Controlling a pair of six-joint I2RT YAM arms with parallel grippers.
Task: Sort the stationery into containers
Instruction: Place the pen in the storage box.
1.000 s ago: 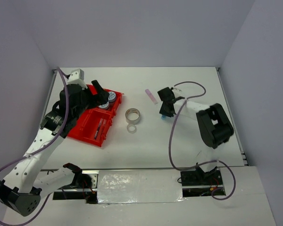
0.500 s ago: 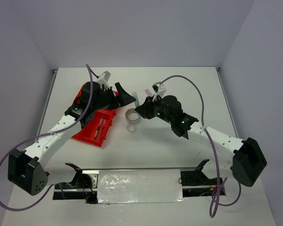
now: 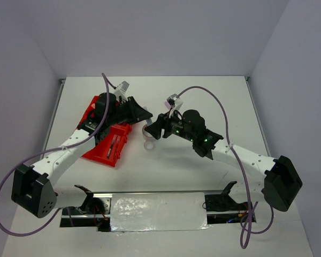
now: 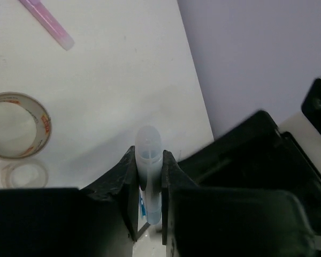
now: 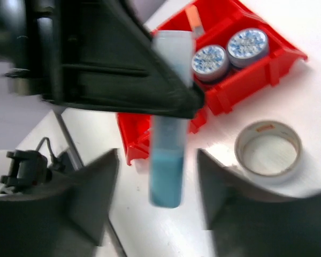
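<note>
My left gripper is shut on the light-blue stick, which stands upright between its jaws above the table. In the right wrist view the same light-blue stick hangs down from the black left gripper. My right gripper is open, one finger on each side of the stick's lower end and clear of it. The two grippers meet at mid-table, left gripper over right gripper. The red tray lies to the left, with two blue-white tape rolls in one compartment.
A grey tape ring and a clear ring lie on the table under the grippers. A pink stick lies farther back. Thin pens rest in the tray's near compartment. Purple cables loop over both arms.
Both arms swung in to meet over the table's middle. The left jaws closed on the light-blue stick, and the right jaws spread away from it.
</note>
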